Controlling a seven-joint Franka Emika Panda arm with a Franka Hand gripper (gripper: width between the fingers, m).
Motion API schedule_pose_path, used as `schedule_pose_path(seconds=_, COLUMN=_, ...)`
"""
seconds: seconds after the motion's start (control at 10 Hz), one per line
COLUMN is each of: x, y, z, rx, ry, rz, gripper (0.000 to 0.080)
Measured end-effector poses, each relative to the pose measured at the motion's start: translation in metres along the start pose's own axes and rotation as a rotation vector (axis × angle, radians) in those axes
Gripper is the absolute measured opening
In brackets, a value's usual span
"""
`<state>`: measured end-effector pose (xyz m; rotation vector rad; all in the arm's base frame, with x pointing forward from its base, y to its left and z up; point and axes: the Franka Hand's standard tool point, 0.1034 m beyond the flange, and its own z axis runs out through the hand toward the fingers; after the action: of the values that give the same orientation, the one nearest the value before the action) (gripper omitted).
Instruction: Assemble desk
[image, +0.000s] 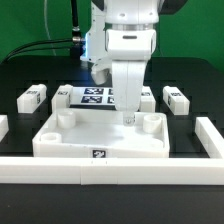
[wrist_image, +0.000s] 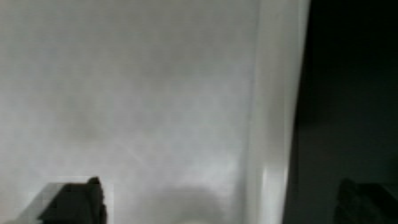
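Border wall (image: 110, 172), long, low and white, crosses the front of the exterior view. Just behind it sits the desk top (image: 95, 137), open side up with a raised rim all round and one tag on its front face. Corner sockets (image: 65, 117) stand empty; no post is fitted yet. Legs (image: 33, 97) lie flat on the black bench (image: 25, 75) behind the tray, in pairs on either side of the marker board (image: 95, 97). Tool (image: 128, 117) hangs plumb over the tray's half on the exterior view's right, just beside that side's socket. Cannot tell if the tips touch the tray. Jaws are wide and hold nothing: in the wrist view the fingertips (wrist_image: 71, 203) sit well apart, with white plastic filling the span between them and a dark band beside it, likely the bench past the tray's edge. Judgement: the step in hand is taking hold of the desk top, probably to square it against the wall before the legs go in. To do it well, bring one upright wall of the tray midway between the pads, descend straight, and close only once a finger is on each side. Keep off the socket. Grip low, then move slowly so the tray does not pivot or ride up. Main risk is a fingertip landing on top of the rim.
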<state>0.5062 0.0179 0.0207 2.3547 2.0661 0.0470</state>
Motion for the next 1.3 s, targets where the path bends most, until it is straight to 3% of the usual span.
schedule_pose_path(seconds=0.2, x=-0.0013, y=-0.005, z=0.0125, rx=0.017, ry=0.002, rz=0.005, gripper=0.065)
schedule_pose_path(seconds=0.5, x=-0.0033, y=-0.0067, z=0.0149, rx=0.028, ry=-0.001, rz=0.008, gripper=0.0637)
schedule_pose_path(seconds=0.7, x=-0.0033, y=-0.0073, z=0.0154, rx=0.03, ry=-0.001, rz=0.008, gripper=0.0283)
schedule_pose_path(seconds=0.8, x=-0.0033, y=-0.0075, z=0.0156, rx=0.03, ry=-0.001, rz=0.008, gripper=0.0148)
schedule_pose_path(seconds=0.9, x=-0.0035, y=-0.0077, z=0.0158, rx=0.031, ry=-0.001, rz=0.009, gripper=0.0148)
schedule_pose_path(seconds=1.0, x=-0.0035, y=-0.0078, z=0.0159, rx=0.031, ry=-0.002, rz=0.008, gripper=0.0055)
schedule_pose_path(seconds=1.3, x=-0.0035, y=-0.0077, z=0.0158, rx=0.031, ry=-0.002, rz=0.008, gripper=0.0055)
